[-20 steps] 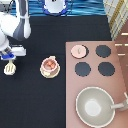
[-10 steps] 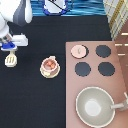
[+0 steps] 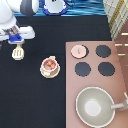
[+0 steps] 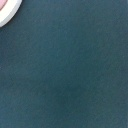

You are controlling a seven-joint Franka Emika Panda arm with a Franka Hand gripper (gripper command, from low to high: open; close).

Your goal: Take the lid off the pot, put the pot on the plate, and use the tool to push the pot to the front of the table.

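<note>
The pot [image 3: 49,64], pinkish-tan with reddish pieces inside, sits on the cream plate [image 3: 44,73] on the black table [image 3: 35,100]. The lid [image 3: 79,50] lies on the stove's upper-left burner. At the exterior view's left, my gripper [image 3: 17,43] is shut on the handle of the tool [image 3: 18,53], whose slotted head hangs below the hand. The tool is to the left of the pot and a little toward the exterior view's top, apart from it. The wrist view shows bare table and a pale curved edge [image 4: 7,14] in one corner.
The pinkish-brown stove [image 3: 119,75] with black burners fills the exterior view's right. A large grey sink basin with a tap is set in its lower part. A blue and white object [image 3: 54,7] lies at the top edge.
My gripper has carried the tool toward the exterior view's top and to the right, closer to the pot. The pot, plate and lid have stayed put.
</note>
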